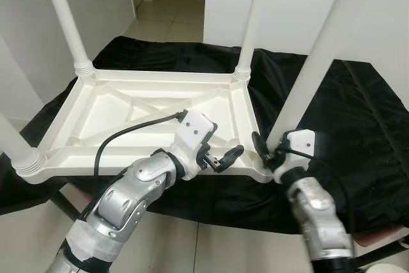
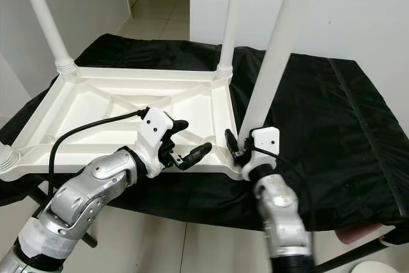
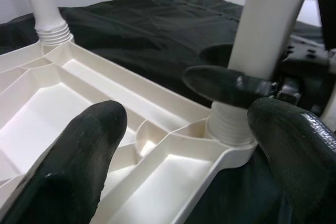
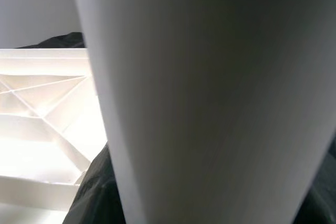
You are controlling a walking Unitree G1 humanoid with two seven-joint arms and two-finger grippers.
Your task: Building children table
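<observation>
On the black cloth [image 1: 358, 126], a white tabletop [image 1: 128, 110] lies upside down with its legs pointing up.

The near right leg [image 1: 313, 75] rises from the tabletop's near right corner socket, and the right gripper [image 1: 265, 151] is closed around its base, one black finger on each side of the leg just above the threaded collar. The left gripper [image 1: 220, 155] hovers over the tabletop's near edge, just left of that same corner, its fingers [image 3: 79, 150] spread apart and holding nothing; they point towards the leg's base. The far right leg [image 1: 252, 23] and far left leg [image 1: 64, 14] stand in the tabletop's far corners, and the near left leg [image 1: 16, 145] stands at its near left corner. Beyond the tabletop's far edge, a tiled floor [image 1: 172, 11] runs through a doorway.
</observation>
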